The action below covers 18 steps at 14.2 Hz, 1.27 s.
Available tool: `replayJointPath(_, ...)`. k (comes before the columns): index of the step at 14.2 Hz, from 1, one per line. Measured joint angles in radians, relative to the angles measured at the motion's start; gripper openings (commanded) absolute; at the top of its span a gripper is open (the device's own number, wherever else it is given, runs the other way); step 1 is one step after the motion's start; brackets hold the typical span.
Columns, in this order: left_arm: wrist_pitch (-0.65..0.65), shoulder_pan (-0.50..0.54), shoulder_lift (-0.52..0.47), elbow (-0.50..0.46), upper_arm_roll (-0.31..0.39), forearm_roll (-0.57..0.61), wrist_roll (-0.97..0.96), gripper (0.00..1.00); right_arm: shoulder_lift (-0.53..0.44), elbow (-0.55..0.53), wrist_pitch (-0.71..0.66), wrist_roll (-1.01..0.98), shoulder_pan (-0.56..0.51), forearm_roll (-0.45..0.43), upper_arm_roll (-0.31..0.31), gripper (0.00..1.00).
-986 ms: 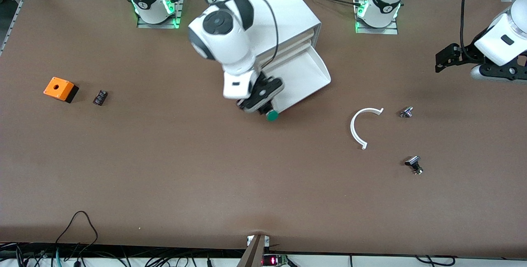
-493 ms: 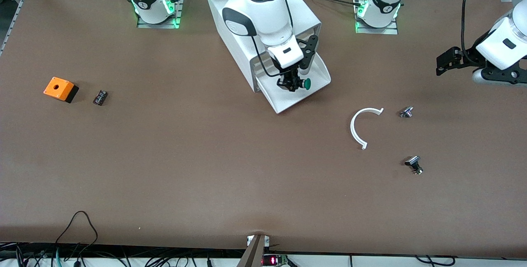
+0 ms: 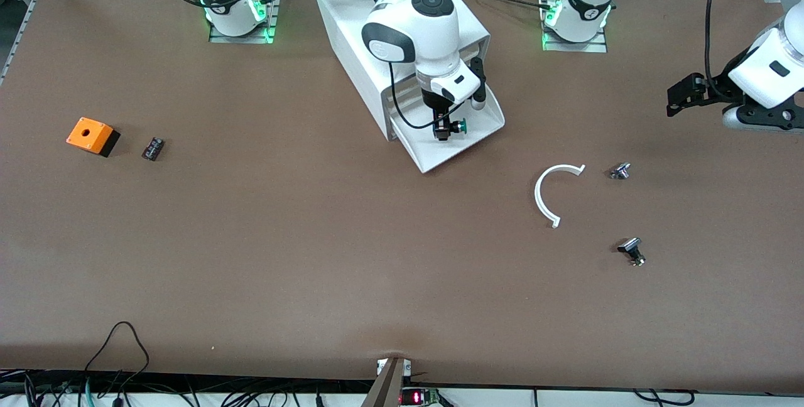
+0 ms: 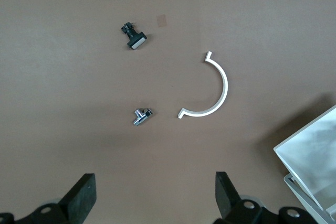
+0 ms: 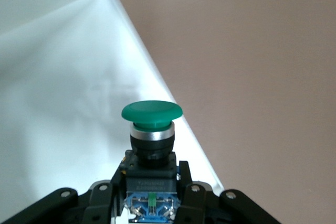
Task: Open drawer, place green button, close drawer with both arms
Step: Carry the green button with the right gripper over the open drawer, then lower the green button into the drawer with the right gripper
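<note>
Our right gripper (image 3: 445,131) is clenched on the button (image 3: 460,125) and holds it over the drawer (image 3: 480,127), which stands pulled out at the foot of the cabinet (image 3: 358,30). Our left gripper (image 3: 677,96) waits with its jaws spread wide over the table (image 3: 314,256), toward the left arm's end from the drawer, above a white curved strip (image 3: 548,193) and two small silvery knobs (image 3: 620,171)

The right gripper (image 3: 443,133) hides part of the drawer (image 3: 483,125).
</note>
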Motion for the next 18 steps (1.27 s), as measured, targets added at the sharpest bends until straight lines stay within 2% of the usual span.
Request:
replayJointPath(10,-0.001,0.000,0.001,0.000,0.000,0.000,-0.009,1.00,0.063,0.037,-0.050,-0.066,0.040,-0.063,-0.001,0.22)
replayJointPath(16,-0.008,0.000,0.003,0.001,0.001,0.002,-0.012,1.00,0.072,0.055,-0.059,-0.074,0.058,-0.063,-0.004,0.22)
replayJointPath(18,-0.020,-0.004,0.020,0.003,-0.004,0.034,-0.012,1.00,0.072,0.056,-0.059,-0.075,0.058,-0.063,-0.006,0.22)
